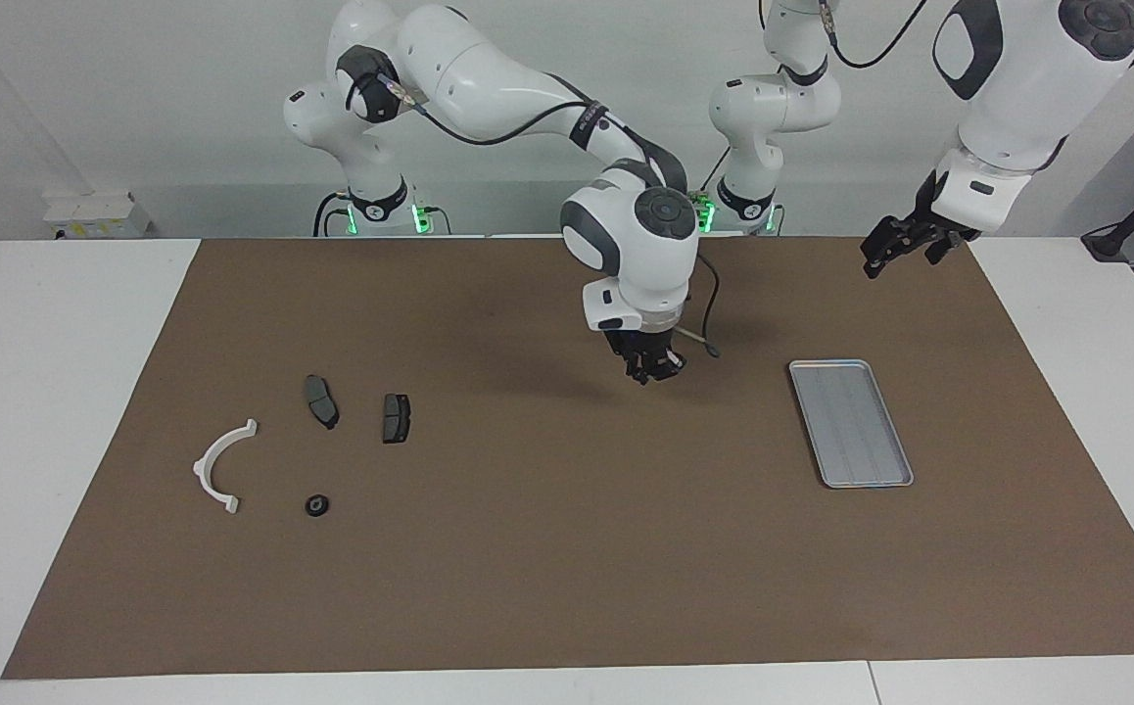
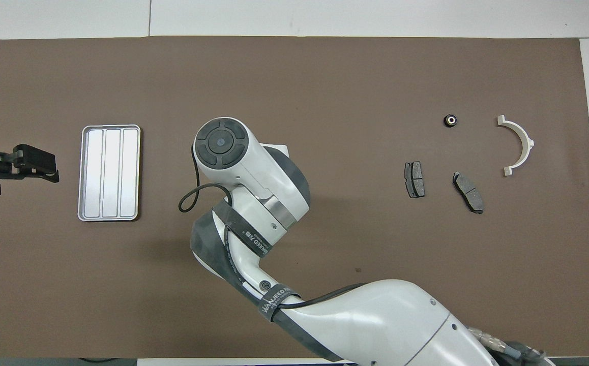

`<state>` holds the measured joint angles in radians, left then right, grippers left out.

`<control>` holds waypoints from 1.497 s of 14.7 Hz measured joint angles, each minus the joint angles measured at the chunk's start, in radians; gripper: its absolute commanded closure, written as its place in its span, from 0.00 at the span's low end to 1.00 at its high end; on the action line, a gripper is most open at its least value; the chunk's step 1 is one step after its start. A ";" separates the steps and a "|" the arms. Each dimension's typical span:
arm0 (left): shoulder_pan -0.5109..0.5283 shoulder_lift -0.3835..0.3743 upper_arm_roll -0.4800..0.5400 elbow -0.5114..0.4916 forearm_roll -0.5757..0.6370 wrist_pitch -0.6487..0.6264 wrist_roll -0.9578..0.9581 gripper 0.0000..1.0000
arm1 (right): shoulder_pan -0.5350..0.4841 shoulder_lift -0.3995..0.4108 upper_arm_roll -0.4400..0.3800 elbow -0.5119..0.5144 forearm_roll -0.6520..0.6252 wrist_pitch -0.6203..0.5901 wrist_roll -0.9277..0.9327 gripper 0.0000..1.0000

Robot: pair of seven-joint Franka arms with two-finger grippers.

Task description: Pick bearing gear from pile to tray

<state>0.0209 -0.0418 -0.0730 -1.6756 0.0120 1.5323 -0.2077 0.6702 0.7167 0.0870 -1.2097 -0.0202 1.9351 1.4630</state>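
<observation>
Well apart from the right hand [image 1: 653, 369] lies the bearing gear [image 1: 316, 504].

Brown mat [image 1: 547, 548] on the white table [image 1: 58, 392], silver-grey ridged tray [image 1: 851, 423], white half-ring bracket [image 1: 219, 462], two dark grey pads [image 1: 320, 400], tiny black round piece [image 1: 316, 505].

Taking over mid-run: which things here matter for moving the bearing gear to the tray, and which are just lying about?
Job: small black round piece, tray, right gripper over the mat's middle.
Lying about: white half-ring bracket, two dark brake-pad pieces; left gripper waits.
</observation>
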 measured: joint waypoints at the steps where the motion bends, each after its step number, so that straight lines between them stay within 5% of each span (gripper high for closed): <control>1: 0.000 0.000 0.000 0.000 0.000 0.000 0.000 0.00 | 0.002 0.016 -0.001 -0.005 0.000 0.027 0.001 1.00; 12: 0.000 0.000 0.000 0.000 0.000 0.000 0.000 0.00 | 0.002 0.043 -0.008 -0.084 -0.026 0.153 0.001 1.00; 13: 0.000 0.000 0.000 0.000 0.000 0.000 0.000 0.00 | 0.002 0.043 -0.008 -0.097 -0.026 0.172 0.001 0.86; 14: 0.000 0.000 0.000 0.000 0.000 0.000 0.000 0.00 | 0.002 0.041 -0.008 -0.109 -0.026 0.186 0.001 0.15; 15: 0.000 0.000 0.000 0.000 0.000 0.000 0.000 0.00 | 0.001 0.039 -0.008 -0.114 -0.026 0.188 0.001 0.00; 22: 0.000 0.000 0.000 0.000 0.000 0.000 0.000 0.00 | -0.021 0.031 -0.020 -0.067 -0.031 0.046 -0.004 0.00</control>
<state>0.0209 -0.0418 -0.0730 -1.6756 0.0120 1.5323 -0.2077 0.6496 0.7478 0.0667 -1.2767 -0.0516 1.9812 1.4595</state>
